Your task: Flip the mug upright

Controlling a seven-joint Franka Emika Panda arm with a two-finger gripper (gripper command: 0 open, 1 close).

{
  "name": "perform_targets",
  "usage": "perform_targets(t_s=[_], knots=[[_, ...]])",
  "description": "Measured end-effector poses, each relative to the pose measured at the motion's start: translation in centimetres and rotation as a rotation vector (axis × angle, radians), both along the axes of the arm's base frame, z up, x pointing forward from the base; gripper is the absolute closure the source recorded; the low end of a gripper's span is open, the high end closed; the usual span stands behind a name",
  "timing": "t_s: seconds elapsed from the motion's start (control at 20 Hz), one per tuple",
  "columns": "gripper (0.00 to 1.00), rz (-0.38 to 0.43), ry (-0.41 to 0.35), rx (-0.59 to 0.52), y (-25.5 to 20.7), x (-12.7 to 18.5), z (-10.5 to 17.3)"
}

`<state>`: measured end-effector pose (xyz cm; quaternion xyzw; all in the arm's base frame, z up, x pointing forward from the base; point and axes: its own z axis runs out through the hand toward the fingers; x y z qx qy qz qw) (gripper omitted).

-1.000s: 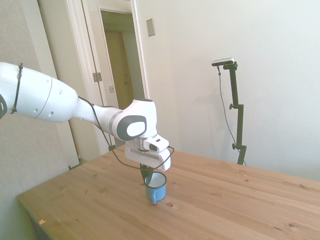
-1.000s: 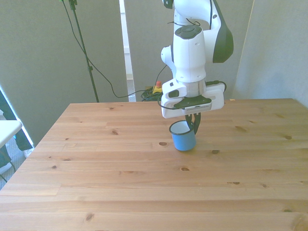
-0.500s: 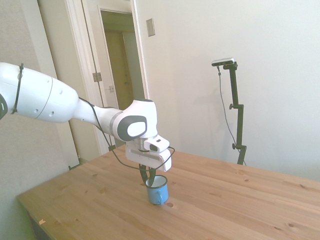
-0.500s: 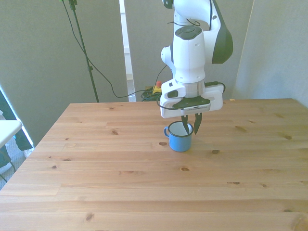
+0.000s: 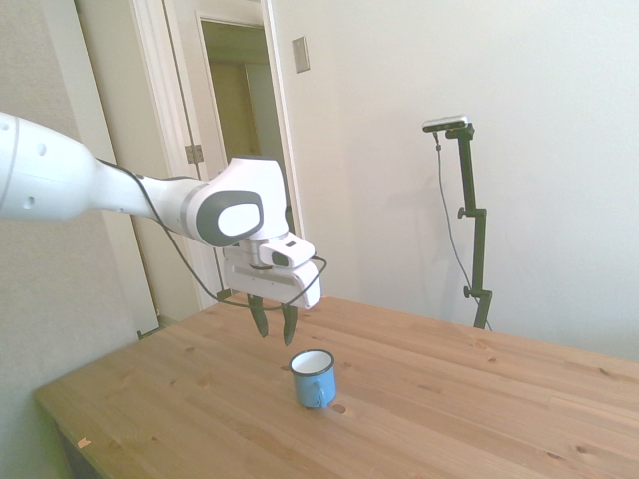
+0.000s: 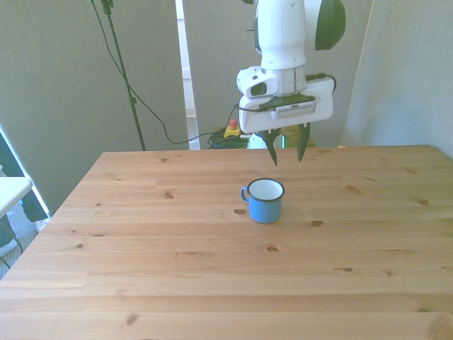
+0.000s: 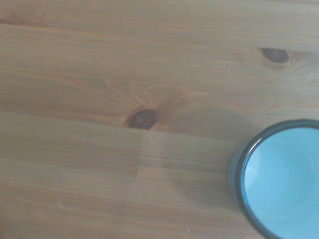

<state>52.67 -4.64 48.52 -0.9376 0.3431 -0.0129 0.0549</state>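
The blue mug (image 5: 314, 378) (image 6: 265, 200) stands upright on the wooden table, its white inside facing up and its handle pointing toward the front view's left. My gripper (image 5: 274, 331) (image 6: 287, 157) hangs open above the mug and a little behind it, apart from it, with nothing between its fingers. In the wrist view only part of the mug's dark rim and pale inside (image 7: 281, 179) shows, seen from above.
The wooden table (image 6: 212, 269) stretches wide around the mug. A doorway (image 5: 240, 150) opens behind the arm in the side view. A black tripod with cable (image 6: 124, 78) and a red-topped object on the floor (image 6: 231, 129) lie beyond the table's far edge.
My gripper has let go of the mug, opened wider and risen clear of it, moving back. The mug now stands alone on the table.
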Motion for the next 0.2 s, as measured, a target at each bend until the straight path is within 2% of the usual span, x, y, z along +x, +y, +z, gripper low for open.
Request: perform_targets(t_s=[0.2], knots=[[0.00, 0.036, -0.006, -0.001, 2.0, -2.9, 1.4]])
